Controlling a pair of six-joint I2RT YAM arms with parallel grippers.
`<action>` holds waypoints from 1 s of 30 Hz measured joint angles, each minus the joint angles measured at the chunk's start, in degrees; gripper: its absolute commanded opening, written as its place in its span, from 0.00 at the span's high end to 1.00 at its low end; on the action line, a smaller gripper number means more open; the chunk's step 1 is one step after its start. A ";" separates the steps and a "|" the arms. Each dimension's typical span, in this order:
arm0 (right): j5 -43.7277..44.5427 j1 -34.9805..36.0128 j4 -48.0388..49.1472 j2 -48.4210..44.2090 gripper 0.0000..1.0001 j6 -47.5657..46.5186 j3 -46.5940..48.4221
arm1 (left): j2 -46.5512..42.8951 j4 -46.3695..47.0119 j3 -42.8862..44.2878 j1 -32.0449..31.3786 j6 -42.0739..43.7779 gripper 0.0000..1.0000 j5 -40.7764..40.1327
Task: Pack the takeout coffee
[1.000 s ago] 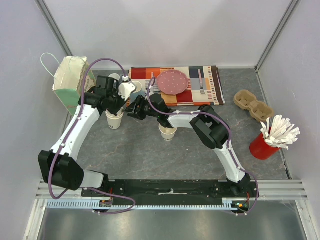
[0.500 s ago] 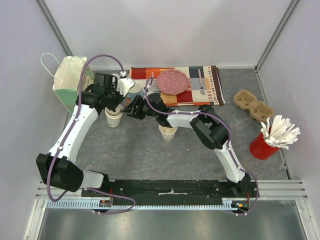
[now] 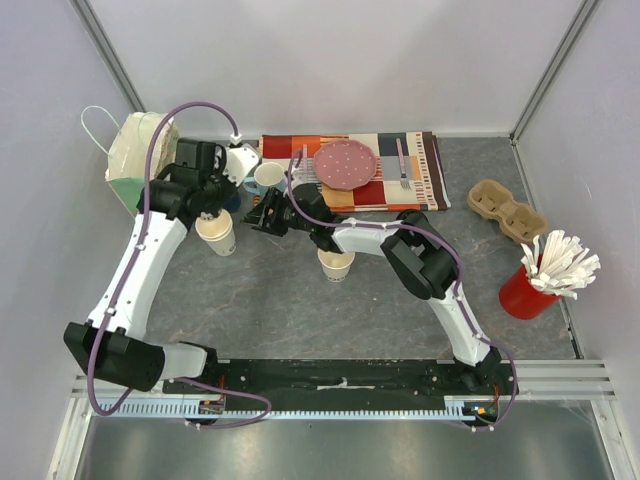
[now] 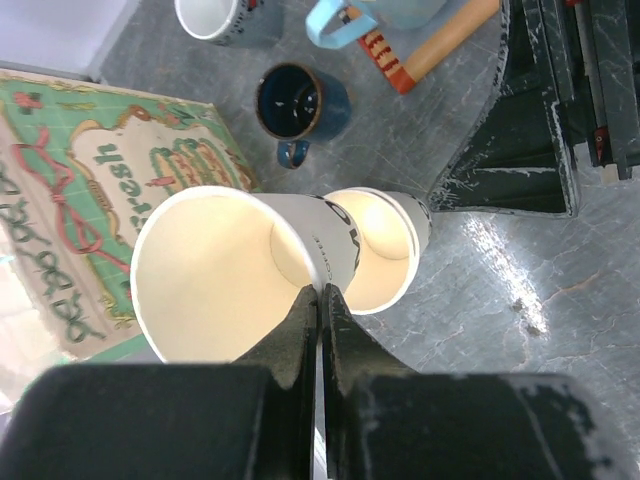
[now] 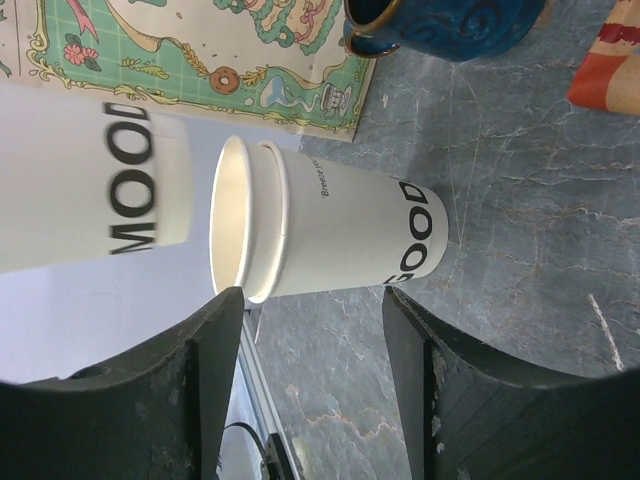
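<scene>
Pinched at its rim by my shut left gripper [image 4: 322, 290], one cream-white takeout coffee cup [image 4: 215, 270] marked MOOD hangs in the air. In the top view this cup [image 3: 215, 230] is at the left by the bag. Directly below it a nested stack of two paper cups [image 4: 385, 250] stands on the table. In the right wrist view that stack is just ahead of my open right gripper [image 5: 312, 300], and the lifted cup [image 5: 90, 190] shows beside it. A fourth cup [image 3: 336, 265] stands under my right forearm.
A green printed paper bag [image 3: 140, 160] stands at the far left. A navy mug [image 4: 300, 100] and a light blue mug [image 3: 268, 178] sit behind the cups. Further right are a striped cloth with a pink plate [image 3: 346, 163], a cardboard carrier [image 3: 507, 210] and a red cup of sticks [image 3: 545, 275].
My left gripper has risen and shifted left with the cup, drawing it up off the cups below. The right arm has hardly moved.
</scene>
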 measured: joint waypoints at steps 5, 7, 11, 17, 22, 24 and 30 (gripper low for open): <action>-0.02 -0.33 -2.19 -1.92 0.33 -2.21 0.00 | -0.46 -3.76 6.64 -0.02 0.02 0.98 1.11; -0.07 -0.76 -3.91 -3.96 0.32 -4.59 0.00 | -0.74 -5.16 10.10 -0.15 0.00 0.98 2.69; -0.20 -2.73 -8.68 -10.27 0.29 -10.69 -0.44 | -1.51 -7.80 15.06 -1.60 -0.02 0.98 6.08; 0.50 -10.60 -13.25 -26.51 0.26 -18.58 -7.78 | -1.68 -11.10 15.74 -7.17 -0.44 0.98 9.16; 5.33 -19.89 -18.97 -38.42 0.20 -25.35 -15.37 | -0.92 -10.43 10.58 -14.25 -1.03 0.98 9.11; 8.59 -22.64 -22.40 -42.05 0.17 -28.24 -17.97 | -0.07 -8.96 6.49 -16.94 -1.29 0.98 8.52; 14.69 -30.45 -30.27 -49.57 0.16 -32.57 -25.18 | 2.80 -2.21 -6.32 -20.63 -1.42 0.98 5.09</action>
